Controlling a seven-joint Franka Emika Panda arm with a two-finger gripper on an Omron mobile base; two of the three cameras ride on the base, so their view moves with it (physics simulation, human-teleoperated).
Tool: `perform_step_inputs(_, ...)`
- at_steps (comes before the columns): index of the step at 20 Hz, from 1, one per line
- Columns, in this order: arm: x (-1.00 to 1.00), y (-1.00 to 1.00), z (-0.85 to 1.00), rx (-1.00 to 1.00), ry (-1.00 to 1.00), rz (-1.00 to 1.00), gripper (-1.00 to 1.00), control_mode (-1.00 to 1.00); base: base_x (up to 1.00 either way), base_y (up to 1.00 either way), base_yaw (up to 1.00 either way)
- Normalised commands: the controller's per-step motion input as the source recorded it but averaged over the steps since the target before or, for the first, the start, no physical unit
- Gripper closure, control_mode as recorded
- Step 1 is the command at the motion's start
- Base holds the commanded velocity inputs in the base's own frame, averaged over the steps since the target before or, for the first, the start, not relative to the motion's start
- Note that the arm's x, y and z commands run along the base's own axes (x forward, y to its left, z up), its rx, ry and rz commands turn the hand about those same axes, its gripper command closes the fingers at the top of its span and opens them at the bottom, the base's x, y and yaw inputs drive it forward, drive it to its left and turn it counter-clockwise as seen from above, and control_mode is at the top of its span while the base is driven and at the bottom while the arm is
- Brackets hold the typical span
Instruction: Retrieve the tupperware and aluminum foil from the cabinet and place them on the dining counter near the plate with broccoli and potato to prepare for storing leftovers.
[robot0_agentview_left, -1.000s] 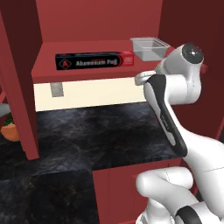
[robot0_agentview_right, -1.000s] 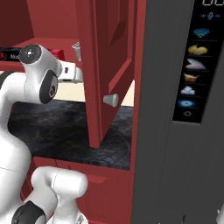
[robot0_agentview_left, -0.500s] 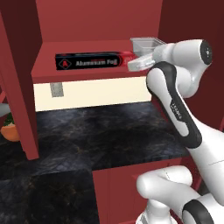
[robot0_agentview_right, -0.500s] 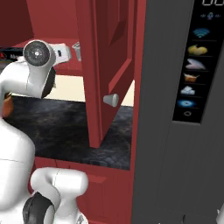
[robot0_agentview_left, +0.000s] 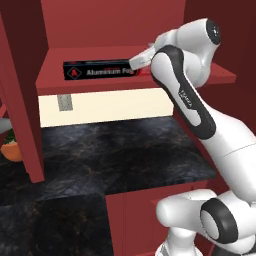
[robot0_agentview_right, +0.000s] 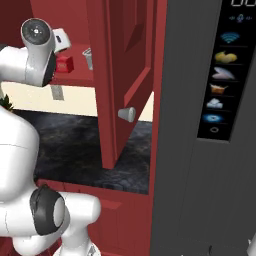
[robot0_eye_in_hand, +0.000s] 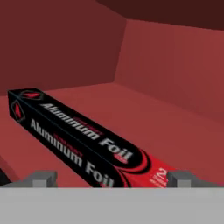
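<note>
Aluminum foil (robot0_eye_in_hand: 83, 144) lies ahead of the spread hand (robot0_eye_in_hand: 111, 178); right view shows tupperware (robot0_agentview_right: 88, 58).

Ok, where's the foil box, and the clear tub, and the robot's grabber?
aluminum foil (robot0_eye_in_hand: 74, 138): hand view, top face of the black box.
tupperware (robot0_agentview_right: 88, 57): right base view, its visible side wall.
gripper (robot0_eye_in_hand: 113, 179): hand view, midway between the two fingertips.
</note>
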Motion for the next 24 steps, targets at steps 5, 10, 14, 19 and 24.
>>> perform_step_inputs(5,0.51,0.02,-0.02,-0.10,0.07,0.04,-1.00,-1.00,0.00,0.00,0.00)
perform_step_inputs(10,0.59,0.06,-0.26,-0.18,0.17,0.13,-1.00,-1.00,0.00,0.00,0.00)
perform_step_inputs(14,0.65,0.09,-0.11,-0.11,0.17,0.18,-1.00,-1.00,0.00,0.00,0.00)
perform_step_inputs(19,0.41,0.09,-0.06,-0.06,0.13,0.20,-1.00,-1.00,0.00,0.00,0.00)
perform_step_inputs(24,0.13,0.16,-0.22,-0.07,0.01,0.28,-1.00,-1.00,0.00,0.00,0.00)
